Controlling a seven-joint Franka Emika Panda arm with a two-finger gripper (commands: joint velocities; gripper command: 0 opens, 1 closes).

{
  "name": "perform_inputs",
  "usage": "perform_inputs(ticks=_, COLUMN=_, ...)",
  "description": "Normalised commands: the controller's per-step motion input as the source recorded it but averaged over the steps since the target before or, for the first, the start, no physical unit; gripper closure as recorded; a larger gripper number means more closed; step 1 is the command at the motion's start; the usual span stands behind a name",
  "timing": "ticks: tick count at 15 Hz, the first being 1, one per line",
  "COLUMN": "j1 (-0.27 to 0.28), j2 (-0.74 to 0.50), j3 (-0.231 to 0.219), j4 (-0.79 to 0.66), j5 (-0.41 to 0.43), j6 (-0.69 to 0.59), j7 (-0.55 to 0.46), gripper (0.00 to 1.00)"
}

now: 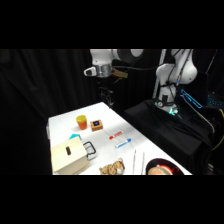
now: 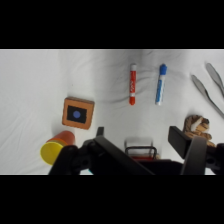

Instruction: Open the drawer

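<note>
Below, well beneath the high gripper (image 1: 103,72), whose fingers stand apart, the drawer (image 1: 70,156) waits closed; descending squarely onto its black wire handle (image 2: 139,148) should serve best.

Cube (image 2: 78,112) beside cup (image 2: 56,148); two markers (image 2: 132,87) between cube and tongs (image 2: 207,90).
</note>
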Motion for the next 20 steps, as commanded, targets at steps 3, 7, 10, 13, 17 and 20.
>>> perform_inputs(ticks=3, j1=-0.013, j2=0.07, j3=0.014, j4=0.1, j5=0.005, j6=0.01, j7=0.0, gripper=0.0)
perform_inputs(ticks=7, j1=-0.017, j2=0.19, j3=0.013, j4=0.26, j5=-0.001, j6=0.03, j7=0.03, gripper=0.0)
perform_inputs(ticks=10, j1=-0.018, j2=0.27, j3=0.014, j4=0.36, j5=0.051, j6=0.04, j7=-0.01, gripper=0.0)
perform_inputs(ticks=13, j1=-0.006, j2=0.22, j3=0.033, j4=0.34, j5=0.083, j6=0.05, j7=-0.01, gripper=0.0)
perform_inputs(ticks=17, j1=-0.002, j2=0.2, j3=0.042, j4=0.33, j5=0.121, j6=0.09, j7=-0.02, gripper=0.0)
perform_inputs(ticks=20, j1=-0.003, j2=0.25, j3=0.045, j4=0.3, j5=0.135, j6=0.19, j7=-0.01, gripper=0.0)
